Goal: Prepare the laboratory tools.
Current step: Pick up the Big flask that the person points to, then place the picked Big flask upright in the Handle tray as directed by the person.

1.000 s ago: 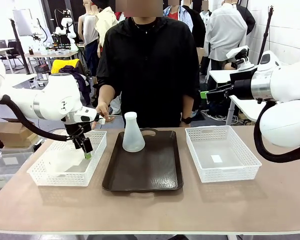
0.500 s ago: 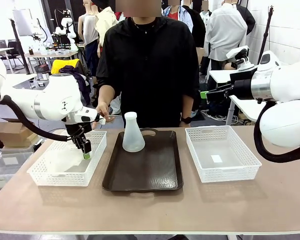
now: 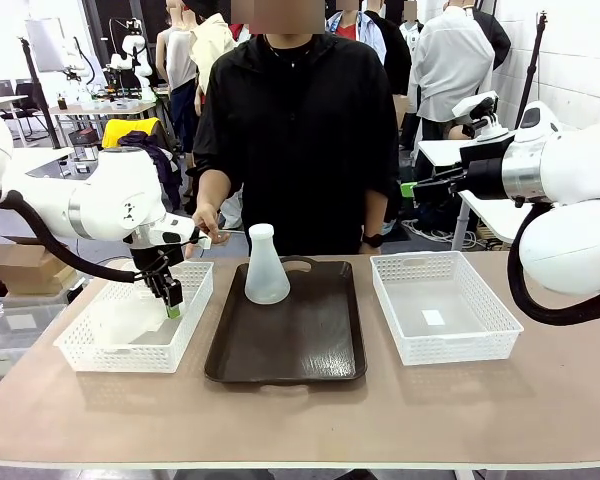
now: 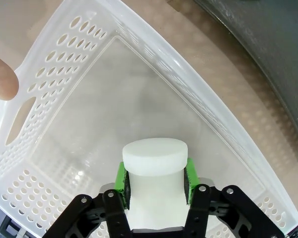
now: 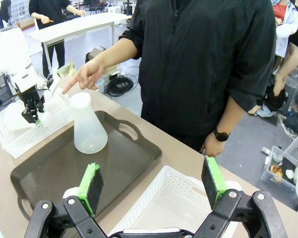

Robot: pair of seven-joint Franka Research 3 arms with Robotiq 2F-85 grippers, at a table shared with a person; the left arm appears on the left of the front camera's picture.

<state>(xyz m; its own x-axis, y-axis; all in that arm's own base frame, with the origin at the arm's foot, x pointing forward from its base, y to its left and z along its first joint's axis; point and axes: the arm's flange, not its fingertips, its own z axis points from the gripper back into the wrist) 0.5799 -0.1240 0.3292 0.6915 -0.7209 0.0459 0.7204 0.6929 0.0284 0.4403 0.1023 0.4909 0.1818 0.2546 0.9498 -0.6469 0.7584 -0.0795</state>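
Left tool [image 3: 172,297] is lowered into the left basket [image 3: 90,353], at the robot's left end of the surface [image 3: 430,410]. In the left wrist view its green pads [image 4: 120,177] are closed against both sides of a flask neck [image 4: 155,163], with the round rim standing just beyond the fingertips. This flask [image 3: 120,322] lies on its side inside the basket, its frosted body pale against the basket floor.

Second flask [image 3: 266,266] stands upright on the dark tray [image 3: 290,350], at the tray's far left part, near the handle cut-out. It is free of both tools. The tray sits between the two baskets, just beside the left one.

Right basket [image 3: 450,340] lies at the robot's right of the tray; a small white label shows on its floor.

Right tool [image 5: 151,186] is held high above the surface, near the right basket's corner. Its jaws stand wide apart and hold nothing.

A person in a black top stands at the far side of the surface. One hand [image 5: 84,75] is extended above the far edge of the left basket, index finger pointing down toward it; a fingertip [image 4: 1,77] shows beside the basket rim in the left wrist view. The other hand [image 5: 212,146], with a dark watch at the wrist, hangs at the person's side.
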